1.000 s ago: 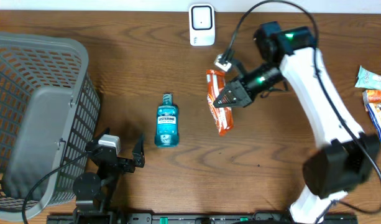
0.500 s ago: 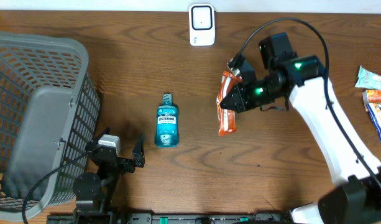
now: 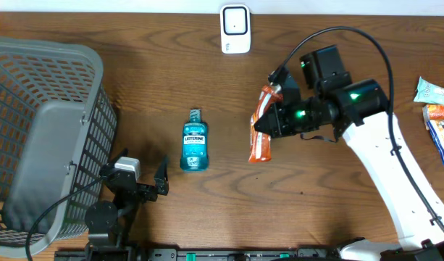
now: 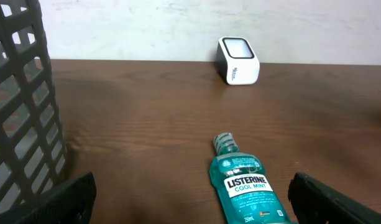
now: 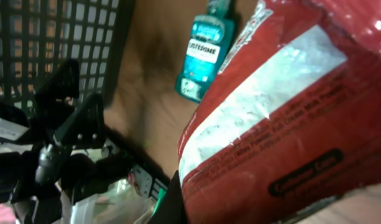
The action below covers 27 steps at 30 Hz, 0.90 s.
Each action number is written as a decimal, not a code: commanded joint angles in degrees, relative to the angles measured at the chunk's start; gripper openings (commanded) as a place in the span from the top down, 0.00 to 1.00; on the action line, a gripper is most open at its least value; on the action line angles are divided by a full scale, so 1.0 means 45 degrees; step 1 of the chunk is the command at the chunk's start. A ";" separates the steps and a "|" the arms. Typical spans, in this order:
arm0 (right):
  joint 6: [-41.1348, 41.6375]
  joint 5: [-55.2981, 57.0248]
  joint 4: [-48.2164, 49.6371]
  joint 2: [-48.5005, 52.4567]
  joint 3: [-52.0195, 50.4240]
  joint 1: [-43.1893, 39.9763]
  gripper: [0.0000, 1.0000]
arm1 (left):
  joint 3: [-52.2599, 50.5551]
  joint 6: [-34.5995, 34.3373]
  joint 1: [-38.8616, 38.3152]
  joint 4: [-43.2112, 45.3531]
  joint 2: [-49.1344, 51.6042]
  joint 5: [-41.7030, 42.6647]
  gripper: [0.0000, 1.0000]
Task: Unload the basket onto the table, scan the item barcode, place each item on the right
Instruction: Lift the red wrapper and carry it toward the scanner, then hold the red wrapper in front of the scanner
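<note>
Right gripper (image 3: 271, 120): jaws pinched tight on the orange-red snack packet (image 3: 260, 145), gripping it by its right edge about halfway up. The packet hangs slanted, upper end toward the scanner (image 3: 235, 29), lower end toward the near table edge. In the right wrist view its crinkled red film with a white panel fills most of the frame; no barcode can be made out there.

Left gripper (image 3: 162, 181): fingers (image 4: 66, 199) spread wide, holding nothing, well above the table near the front edge.

Just ahead of it a teal Listerine bottle (image 3: 194, 143) lies flat, cap toward the scanner, which stands at the far edge.

Grey mesh basket (image 3: 40, 138) at the left. More snack packs (image 3: 435, 109) at the far right.
</note>
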 commanded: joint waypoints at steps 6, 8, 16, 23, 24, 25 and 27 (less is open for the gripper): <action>0.0330 0.3551 0.1540 -0.0024 -0.0151 0.1200 0.99 | -0.0233 0.0073 0.0053 -0.0262 -0.0024 0.0063 0.02; 0.0321 0.5450 0.2565 0.0107 -0.0243 0.1472 0.99 | -0.0233 0.0073 0.0053 -0.0267 -0.0024 0.0068 0.02; -0.1831 0.7028 0.6771 0.1423 -0.0277 0.2001 0.99 | -0.0233 0.0073 0.0053 -0.0267 -0.0024 0.0068 0.02; -0.3415 1.0554 1.2308 0.3691 -0.0277 0.1996 0.98 | -0.0233 0.0073 0.0053 -0.0267 -0.0024 0.0068 0.02; -0.3764 1.0987 1.3250 0.4036 -0.0277 0.1996 0.99 | -0.0233 0.0073 0.0053 -0.0267 -0.0024 0.0068 0.02; -0.4240 1.1322 1.4246 0.4367 -0.0277 0.1996 0.98 | -0.0233 0.0073 0.0053 -0.0262 -0.0024 0.0063 0.02; -0.5484 1.1715 1.6412 0.5085 -0.0277 0.1991 0.99 | -0.0233 0.0073 0.0053 -0.0267 -0.0024 0.0063 0.02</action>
